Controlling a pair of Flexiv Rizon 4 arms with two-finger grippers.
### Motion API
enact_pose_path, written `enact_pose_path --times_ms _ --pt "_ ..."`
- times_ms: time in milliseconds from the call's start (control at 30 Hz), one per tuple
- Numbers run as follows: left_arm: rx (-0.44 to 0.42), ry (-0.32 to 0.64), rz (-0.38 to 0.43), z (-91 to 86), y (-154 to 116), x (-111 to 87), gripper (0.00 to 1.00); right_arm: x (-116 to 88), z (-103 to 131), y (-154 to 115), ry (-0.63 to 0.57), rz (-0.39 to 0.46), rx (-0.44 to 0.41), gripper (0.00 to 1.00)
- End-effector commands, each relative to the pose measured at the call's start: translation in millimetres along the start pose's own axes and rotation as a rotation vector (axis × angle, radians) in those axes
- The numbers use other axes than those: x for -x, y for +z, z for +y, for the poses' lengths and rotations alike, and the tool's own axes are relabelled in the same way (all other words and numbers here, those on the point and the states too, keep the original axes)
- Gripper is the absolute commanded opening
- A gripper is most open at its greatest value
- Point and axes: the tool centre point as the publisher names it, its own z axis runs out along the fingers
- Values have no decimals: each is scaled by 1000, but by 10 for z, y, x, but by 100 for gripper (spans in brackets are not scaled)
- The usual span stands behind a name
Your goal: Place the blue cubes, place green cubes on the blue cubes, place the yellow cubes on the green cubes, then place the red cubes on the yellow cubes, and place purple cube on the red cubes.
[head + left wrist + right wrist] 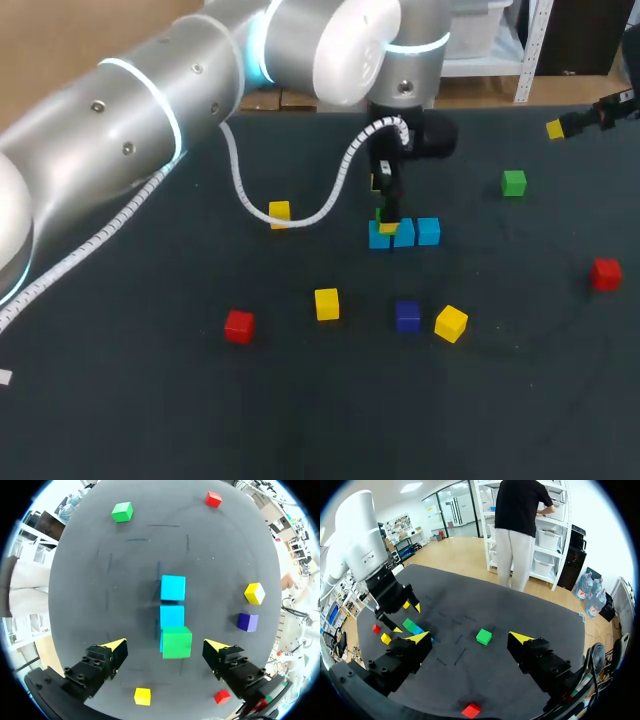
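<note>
Three light blue cubes [173, 588] lie in a row mid-table [428, 231]. A green cube [176, 642] rests on the end cube of that row. My left gripper [165, 645] hangs over it, open, its yellow fingertips [116, 645] well clear on both sides. In the head view the left gripper [388, 215] hides most of that green cube. A second green cube [514, 183] lies alone at the right. My right gripper [470, 638] is open and holds nothing, up at the table's far right [560, 127].
Loose yellow cubes [279, 213] [327, 303] [451, 323] lie around the row, and a purple cube [407, 316] sits just in front of it. One red cube [239, 326] is at the front left, another [605, 273] at the right edge.
</note>
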Motion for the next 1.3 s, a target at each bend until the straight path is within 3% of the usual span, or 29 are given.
enact_pose_path --times_ms 33,567,633,767,900,1300 --pt "-1 1 -1 -19 -43 -68 100 3 -13 7 -1 -1 6 100" --pt "-12 0 -3 -43 12 -36 100 3 -13 7 -1 -1 6 100" --pt "-10 -2 -3 -42 10 -36 90 3 -13 7 -1 -1 6 100" --pt "-19 -1 -2 -52 18 -41 55 3 -13 7 -1 -1 6 100" --pt "-25 2 -1 -59 36 -39 47 3 -13 7 -1 -1 6 100" --pt "-25 3 -1 -64 57 -26 45 3 -13 7 -1 -1 6 100"
